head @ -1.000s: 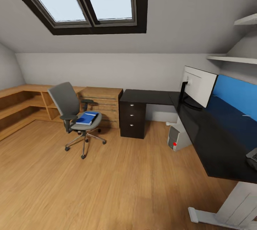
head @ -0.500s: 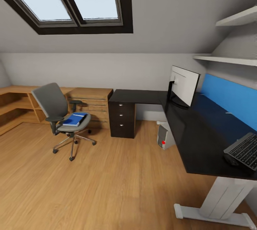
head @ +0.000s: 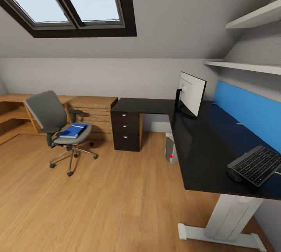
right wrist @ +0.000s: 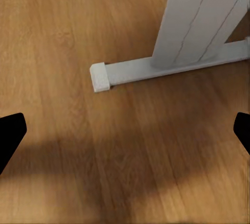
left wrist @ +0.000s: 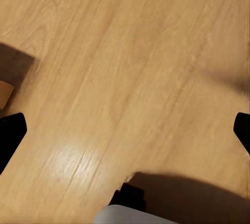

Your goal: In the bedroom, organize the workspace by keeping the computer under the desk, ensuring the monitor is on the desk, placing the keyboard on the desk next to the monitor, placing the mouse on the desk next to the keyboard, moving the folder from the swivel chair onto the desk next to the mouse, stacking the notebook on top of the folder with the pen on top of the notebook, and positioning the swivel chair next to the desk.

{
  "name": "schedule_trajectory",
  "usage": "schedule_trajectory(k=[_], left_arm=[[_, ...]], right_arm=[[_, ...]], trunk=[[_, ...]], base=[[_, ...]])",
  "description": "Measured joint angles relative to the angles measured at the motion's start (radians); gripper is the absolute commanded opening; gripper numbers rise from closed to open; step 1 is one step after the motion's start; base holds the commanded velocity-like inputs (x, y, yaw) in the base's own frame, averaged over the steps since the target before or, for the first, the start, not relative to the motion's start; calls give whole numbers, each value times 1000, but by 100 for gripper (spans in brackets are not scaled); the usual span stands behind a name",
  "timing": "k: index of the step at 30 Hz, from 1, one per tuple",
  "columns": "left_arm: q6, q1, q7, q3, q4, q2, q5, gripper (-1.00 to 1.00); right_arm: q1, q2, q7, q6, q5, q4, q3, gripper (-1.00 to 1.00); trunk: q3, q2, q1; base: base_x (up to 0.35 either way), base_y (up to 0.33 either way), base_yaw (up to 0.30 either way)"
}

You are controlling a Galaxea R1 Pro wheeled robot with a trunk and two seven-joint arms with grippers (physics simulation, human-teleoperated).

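The grey swivel chair (head: 50, 121) stands at the left, well away from the desk, with the blue folder (head: 72, 131) on its seat. The black-topped desk (head: 203, 142) runs along the right. On it stand the monitor (head: 191, 95) and the keyboard (head: 255, 165), with a small dark lump, maybe the mouse (head: 234, 176), at the keyboard's near end. The grey computer (head: 170, 153) sits under the desk. A thin pale sliver, perhaps the pen (head: 240, 124), lies by the blue panel. I cannot make out the notebook. My left gripper (left wrist: 125, 133) and right gripper (right wrist: 125, 133) hang open over wood floor.
A black drawer unit (head: 125, 131) ends the desk's short wing, beside a light wooden dresser (head: 91, 113) and low shelving. Wall shelves (head: 249, 66) hang above the desk. The white desk foot (right wrist: 156, 67) lies close to my right gripper. Wood floor spreads between chair and desk.
The head camera has swung right, so chair and desk slid left in the picture and the whole keyboard came into view. No object has moved.
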Motion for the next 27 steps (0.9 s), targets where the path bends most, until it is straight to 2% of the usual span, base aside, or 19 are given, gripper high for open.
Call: schedule_trajectory(k=[15, 21, 27], left_arm=[[0, 0, 0, -1, -1, -5, -3, 100], [0, 0, 1, 0, -2, -11, -4, 100], [0, 0, 1, -1, -2, -14, -4, 100]], right_arm=[[0, 3, -1, 0, 1, 0, 2, 100], [0, 3, 0, 0, 1, 0, 4, 100], [0, 3, 1, 0, 3, 0, 6, 100]], trunk=[[0, 0, 0], [0, 0, 0], [19, 42, -23]], base=[[0, -281, 0], [0, -76, 0], [0, -10, 0]])
